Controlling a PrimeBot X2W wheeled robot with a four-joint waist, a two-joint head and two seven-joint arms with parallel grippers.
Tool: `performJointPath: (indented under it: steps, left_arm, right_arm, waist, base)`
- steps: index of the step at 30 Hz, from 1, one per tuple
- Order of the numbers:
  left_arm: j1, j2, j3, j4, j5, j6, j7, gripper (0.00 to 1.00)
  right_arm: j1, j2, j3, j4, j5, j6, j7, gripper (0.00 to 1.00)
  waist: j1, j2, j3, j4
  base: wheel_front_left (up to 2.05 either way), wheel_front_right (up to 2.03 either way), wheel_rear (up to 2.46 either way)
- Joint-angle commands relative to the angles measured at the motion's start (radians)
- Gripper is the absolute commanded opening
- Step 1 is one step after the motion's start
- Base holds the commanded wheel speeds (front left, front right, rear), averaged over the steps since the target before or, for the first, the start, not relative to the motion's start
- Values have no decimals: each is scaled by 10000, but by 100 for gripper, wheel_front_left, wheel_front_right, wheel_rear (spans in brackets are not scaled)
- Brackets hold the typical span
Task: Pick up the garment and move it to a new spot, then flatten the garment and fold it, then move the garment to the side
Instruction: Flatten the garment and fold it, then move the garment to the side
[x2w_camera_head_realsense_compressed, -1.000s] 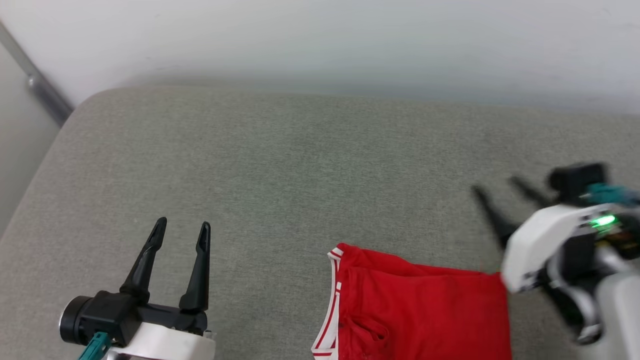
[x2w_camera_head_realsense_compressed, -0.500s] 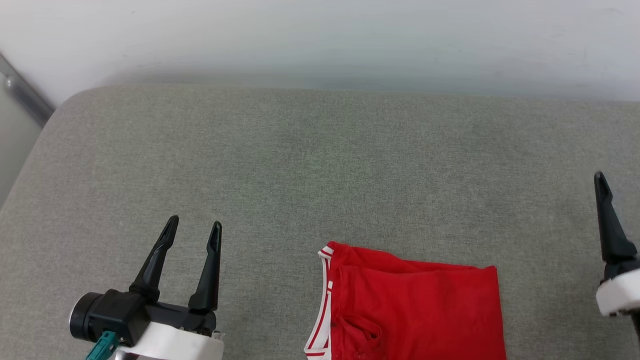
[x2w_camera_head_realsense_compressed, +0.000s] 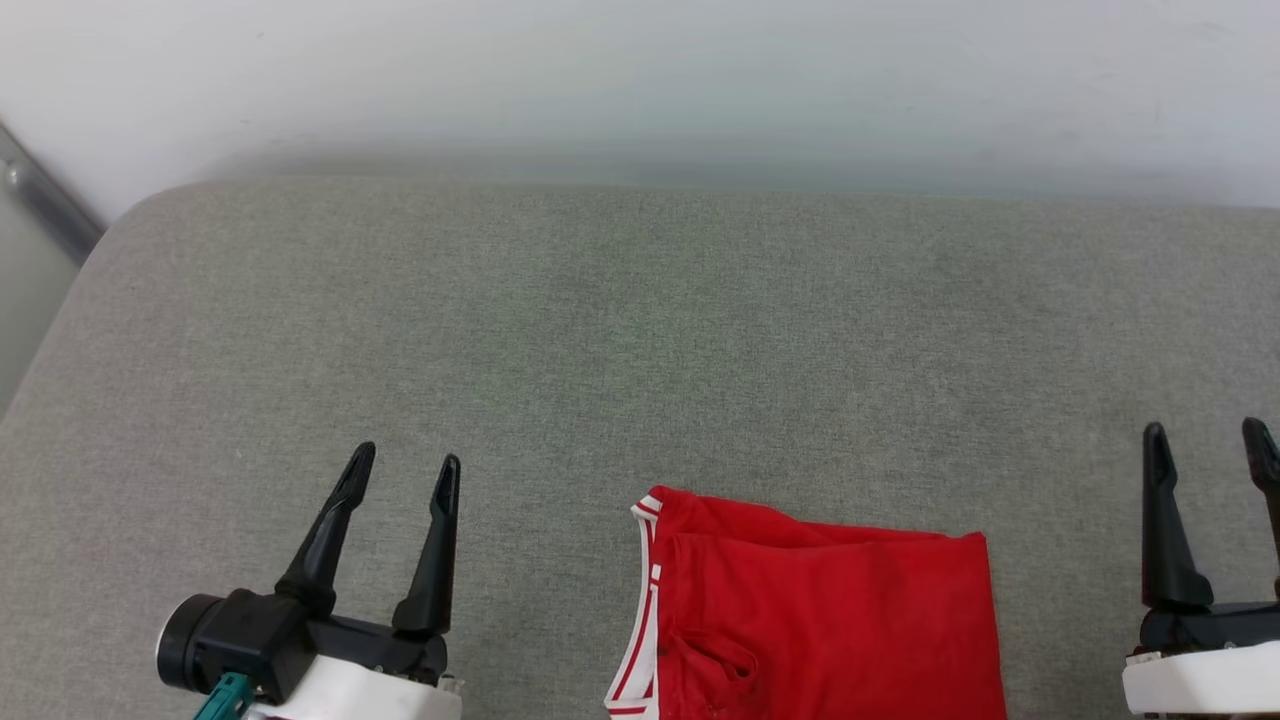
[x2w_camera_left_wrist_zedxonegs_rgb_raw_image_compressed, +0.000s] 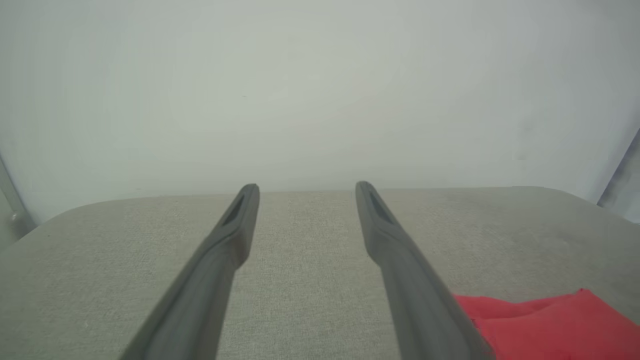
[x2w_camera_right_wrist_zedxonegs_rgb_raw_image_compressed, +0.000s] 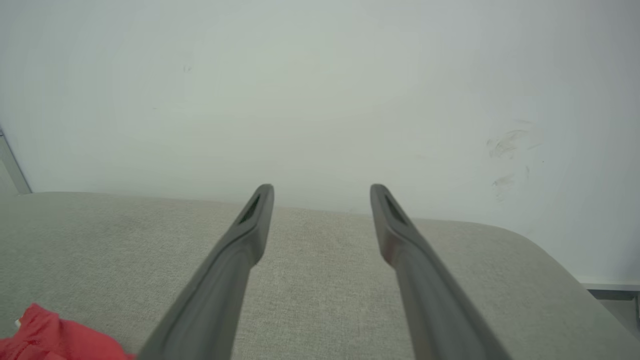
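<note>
Squarely folded red garment (x2w_camera_head_realsense_compressed: 830, 620), striped trim, on grey woven cushion (x2w_camera_head_realsense_compressed: 600, 350); left gripper (x2w_camera_head_realsense_compressed: 408, 457), right gripper (x2w_camera_head_realsense_compressed: 1206, 428) jaws spread

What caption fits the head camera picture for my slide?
Folded red garment lies on the grey cushion between the open left gripper and open right gripper.

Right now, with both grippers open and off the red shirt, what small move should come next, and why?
Probably swing the right gripper in toward the right edge of the garment to pinch it. The garment lies folded in a compact rectangle on the grey cushion. The left gripper also stands open and clear, so only moving it aside seems left.
</note>
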Motion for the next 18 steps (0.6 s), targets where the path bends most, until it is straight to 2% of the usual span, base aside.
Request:
performJointPath:
  steps: [1,13,18]
  left_arm:
    - [80,-5,-22,-23,18,-13,-21,100]
    - [50,54,-23,-8,1,-13,-21,100]
    - [51,83,-59,28,9,-13,-21,100]
  right_arm:
    - [63,90,5,-18,-49,-4,-97,100]
    - [114,367,28,127,121,-4,28,100]
    - [178,115,373,266,192,-4,1180,100]
  waist:
    - [-1,-1,-10,-6]
    - [-1,-1,-34,-5]
    - [-1,-1,84,-5]
  base:
    - [0,0,0]
    - [0,0,0]
    - [0,0,0]
